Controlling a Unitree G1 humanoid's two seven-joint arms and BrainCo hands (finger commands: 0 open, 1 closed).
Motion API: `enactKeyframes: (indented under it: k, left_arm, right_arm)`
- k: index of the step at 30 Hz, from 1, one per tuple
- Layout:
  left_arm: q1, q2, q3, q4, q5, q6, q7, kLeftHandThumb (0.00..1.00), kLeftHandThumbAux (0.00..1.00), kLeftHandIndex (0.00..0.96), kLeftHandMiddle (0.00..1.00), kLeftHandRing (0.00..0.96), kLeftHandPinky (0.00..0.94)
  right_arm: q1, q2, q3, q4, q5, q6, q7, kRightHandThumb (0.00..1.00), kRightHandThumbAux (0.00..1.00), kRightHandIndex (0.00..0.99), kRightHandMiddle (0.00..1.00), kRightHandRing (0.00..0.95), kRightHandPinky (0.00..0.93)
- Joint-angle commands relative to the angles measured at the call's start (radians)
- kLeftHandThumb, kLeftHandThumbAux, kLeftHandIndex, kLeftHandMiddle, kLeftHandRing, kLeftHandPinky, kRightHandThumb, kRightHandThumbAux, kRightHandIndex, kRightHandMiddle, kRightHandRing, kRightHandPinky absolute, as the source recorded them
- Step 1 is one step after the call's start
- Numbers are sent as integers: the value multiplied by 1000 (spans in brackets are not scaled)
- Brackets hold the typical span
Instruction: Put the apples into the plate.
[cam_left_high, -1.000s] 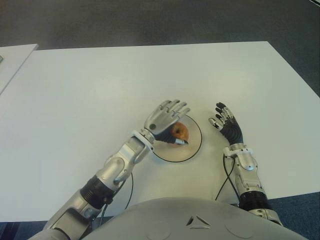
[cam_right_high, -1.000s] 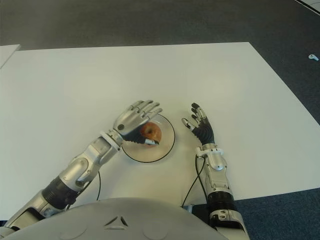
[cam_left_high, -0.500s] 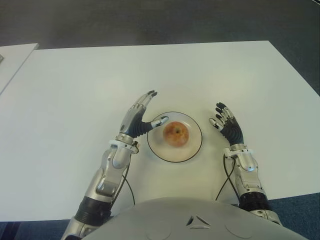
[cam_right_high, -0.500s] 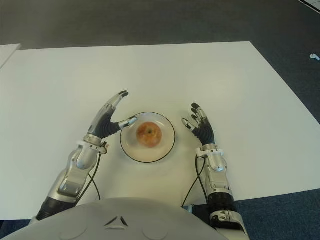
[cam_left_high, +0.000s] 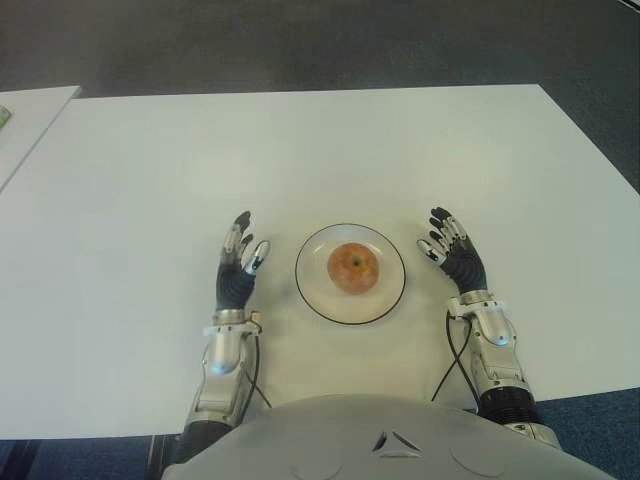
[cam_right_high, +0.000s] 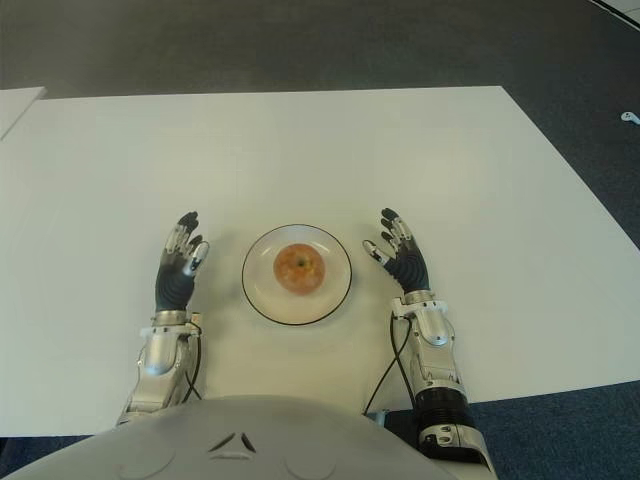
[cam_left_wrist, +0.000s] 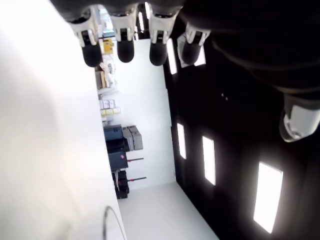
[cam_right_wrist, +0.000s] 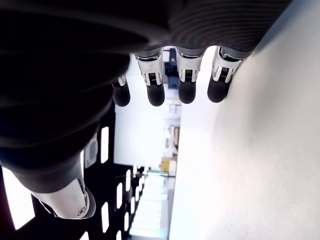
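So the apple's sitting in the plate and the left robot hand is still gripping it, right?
Not quite. The apple does sit in the plate, but the left robot hand holds nothing: its fingers are open, left of the plate, as the left eye view shows.

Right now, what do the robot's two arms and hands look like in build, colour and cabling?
Both match: the left hand and right hand have black palms and silver, black-tipped fingers. White wrist collars lead to silver-grey forearm shells. The right forearm ends in a black ribbed elbow section. A thin black cable loops from each wrist over the white table.
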Motion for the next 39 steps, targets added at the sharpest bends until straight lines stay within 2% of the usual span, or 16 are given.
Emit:
enactKeyframes:
  k: [1, 7, 15, 19, 23, 29, 33, 39]
  left_arm:
    - [-4, -27, -4, 61, -19, -58, -25, 55, 391, 168, 107, 86, 156]
    - [-5, -66, -13, 129, -8, -79, -14, 55, 395, 197, 133, 116, 182]
    - [12, -91, -2, 180, -43, -68, -44, 51, 420, 201, 150, 133, 187]
    - [20, -106, -3, 176, -74, -51, -65, 61, 437, 202, 151, 135, 171]
    - [49, -156, -10, 152, -118, -43, -75, 86, 450, 223, 156, 133, 165]
    - [75, -180, -25, 122, -115, -32, -66, 141, 489, 256, 174, 151, 205]
    - [114, -179, -60, 39, -87, 50, -51, 177, 521, 250, 172, 150, 191]
    - [135, -155, -89, -36, -68, 156, -39, 201, 549, 190, 141, 119, 134]
  right_arm:
    - [83, 32, 14, 66, 7, 75, 14, 144, 712, 14, 1, 0, 0]
    - [91, 30, 19, 39, 15, 76, 27, 138, 716, 14, 1, 0, 0]
    - [102, 35, 24, -3, 22, 81, 41, 130, 713, 16, 2, 0, 0]
    - [105, 35, 27, -16, 21, 82, 45, 122, 712, 18, 2, 0, 0]
    - [103, 35, 28, -22, 32, 84, 65, 120, 710, 19, 3, 0, 0]
    - [100, 38, 30, -25, 32, 81, 79, 115, 698, 19, 1, 0, 0]
    - [108, 37, 42, -53, 14, 81, 78, 105, 699, 13, 0, 0, 0]
    - [112, 44, 52, -71, 3, 81, 69, 101, 709, 3, 0, 0, 0]
